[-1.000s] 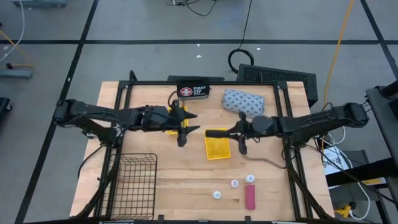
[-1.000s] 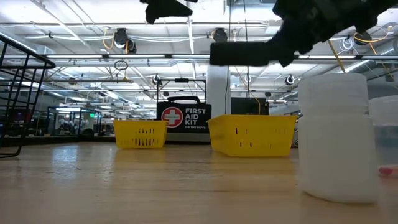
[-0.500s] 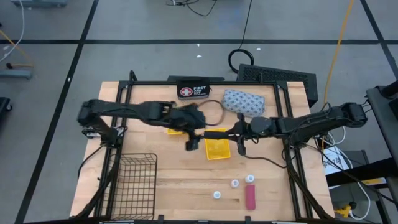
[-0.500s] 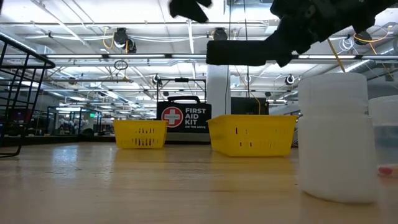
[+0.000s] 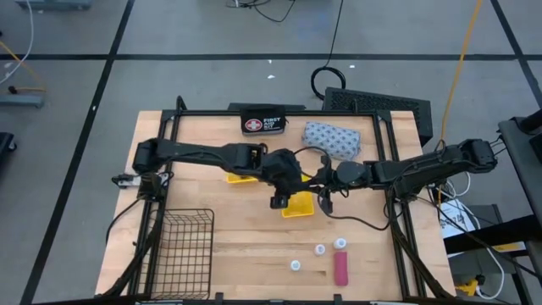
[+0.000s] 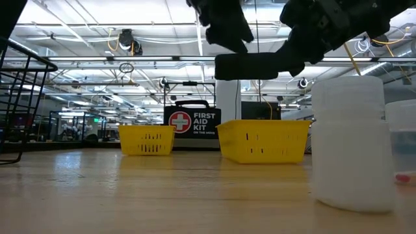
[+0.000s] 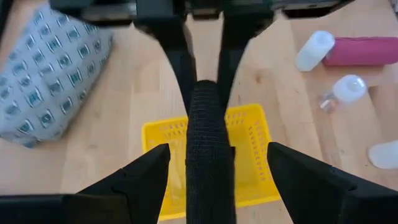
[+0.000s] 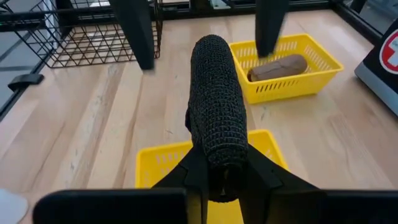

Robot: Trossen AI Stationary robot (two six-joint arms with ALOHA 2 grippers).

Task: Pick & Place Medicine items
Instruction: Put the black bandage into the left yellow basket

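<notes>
- Table (image 5: 212, 254): wire basket (image 5: 185, 241) lower left in the high view, patterned pouch (image 5: 332, 140) and First Aid case (image 5: 262, 124) at top centre.
- Two yellow trays: the centre tray (image 5: 296, 207) looked empty; the left tray (image 8: 311, 74) held the brown oblong (image 8: 277, 67).
- Right gripper (image 8: 217, 168) was clamped on the black roll (image 8: 214, 93), above the centre tray.
- Left gripper (image 7: 214, 168) was spread wide, its fingers on either side of the roll, not touching.
- Risk: the arms were crowded together, so the fingers could clash. If the right gripper let go too soon, the roll could bounce off the tray.
- Pink bar (image 5: 340, 268) and three white containers (image 5: 319, 250) lay at lower right.
</notes>
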